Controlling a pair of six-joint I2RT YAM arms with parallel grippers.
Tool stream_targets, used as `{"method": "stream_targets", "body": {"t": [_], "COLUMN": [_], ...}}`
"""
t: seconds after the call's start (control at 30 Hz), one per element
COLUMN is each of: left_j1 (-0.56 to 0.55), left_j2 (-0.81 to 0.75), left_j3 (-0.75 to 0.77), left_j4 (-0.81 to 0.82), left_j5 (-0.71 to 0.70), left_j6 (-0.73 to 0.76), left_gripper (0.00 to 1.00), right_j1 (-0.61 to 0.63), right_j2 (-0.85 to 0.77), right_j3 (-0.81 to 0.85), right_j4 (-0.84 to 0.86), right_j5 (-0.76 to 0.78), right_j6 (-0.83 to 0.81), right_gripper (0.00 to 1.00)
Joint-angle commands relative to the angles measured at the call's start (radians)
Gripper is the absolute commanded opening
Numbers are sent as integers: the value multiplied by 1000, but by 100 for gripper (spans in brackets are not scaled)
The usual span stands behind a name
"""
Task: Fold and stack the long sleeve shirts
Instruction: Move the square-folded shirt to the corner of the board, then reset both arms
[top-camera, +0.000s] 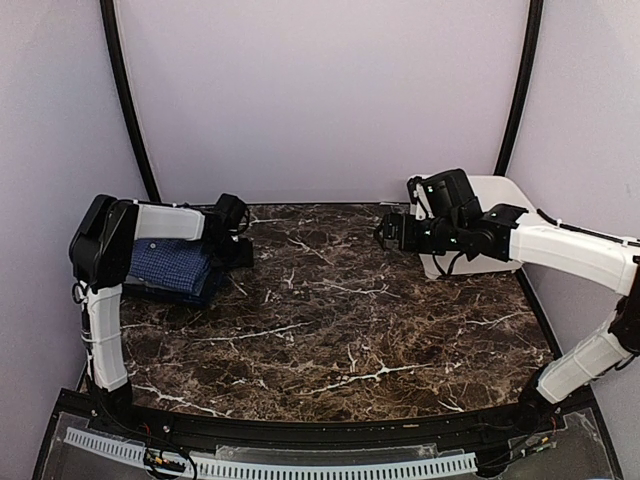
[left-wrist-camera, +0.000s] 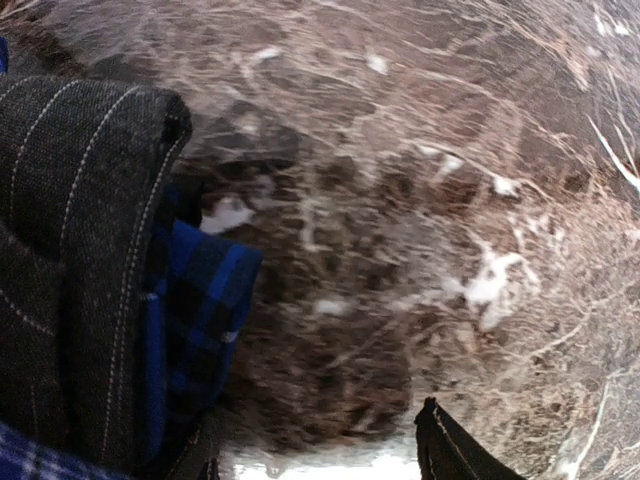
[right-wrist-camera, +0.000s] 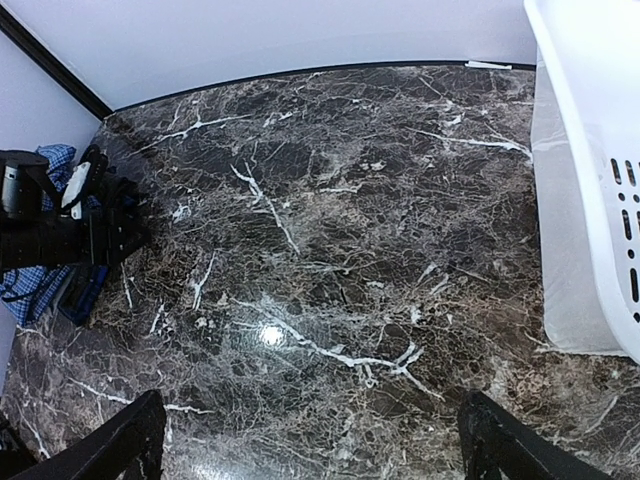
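Pale lilac walls (top-camera: 320, 90) all round, and below them a dark brown marble counter (top-camera: 330, 330), glossy, shot through with white veins.

Far left first: there's the pile, tucked in the back corner under the left arm. The blue shirt (top-camera: 168, 265) is a soft woven cloth with a fine dark check, folded into a compact rectangle. The left wrist view picks up the grey shirt (left-wrist-camera: 80, 250) right against it. That one is a darker, heavier-looking weave with thin pale stripes, its folded edge rounded and thick, and blue check peeks out just beside it. The two touch in one bundle, but which lies on top I can't tell from these angles.

The left gripper (left-wrist-camera: 315, 462) hangs just beside that pile with its fingers apart, and only blurred marble shows between them. It's holding nothing.

Across the middle it's bare polished stone, catching a bright glint of light.

Over on the right, the right gripper (right-wrist-camera: 320, 445) is spread wide and raised over the counter, also holding nothing. Beside it stands the white tub (right-wrist-camera: 590, 120), smooth hard plastic with slotted walls and a rounded rim.

By my reading the job looks close to done, with the shirts folded and gathered at the left. Whether the tub hides another shirt I can't tell. If it doesn't, all that seems left is squaring up the pile.
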Motion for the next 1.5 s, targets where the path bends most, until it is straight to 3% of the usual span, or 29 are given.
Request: {"method": "stream_targets", "body": {"t": [0.0, 0.43, 0.7, 0.8, 0.97, 1.47], "left_j1": [65, 72, -18, -45, -95, -117], "left_j2": [-67, -106, -235, -292, -394, -747], "left_j3": [-43, 61, 62, 35, -13, -313], "left_j4": [-27, -52, 9, 46, 128, 347], "left_j5": [-3, 108, 202, 234, 237, 204], "left_j6": [58, 104, 171, 177, 182, 205], "left_gripper": [65, 71, 81, 91, 98, 99], "right_j1": [-5, -6, -5, -5, -5, -5], "right_j2": [-20, -72, -143, -175, -226, -327], "right_j3": [-16, -34, -73, -92, -132, -234], "right_j4": [45, 7, 40, 67, 126, 246], "right_j5": [-2, 45, 116, 148, 197, 296], "right_j6": [3, -18, -45, -62, -104, -194], "right_gripper": [99, 99, 99, 99, 99, 99]}}
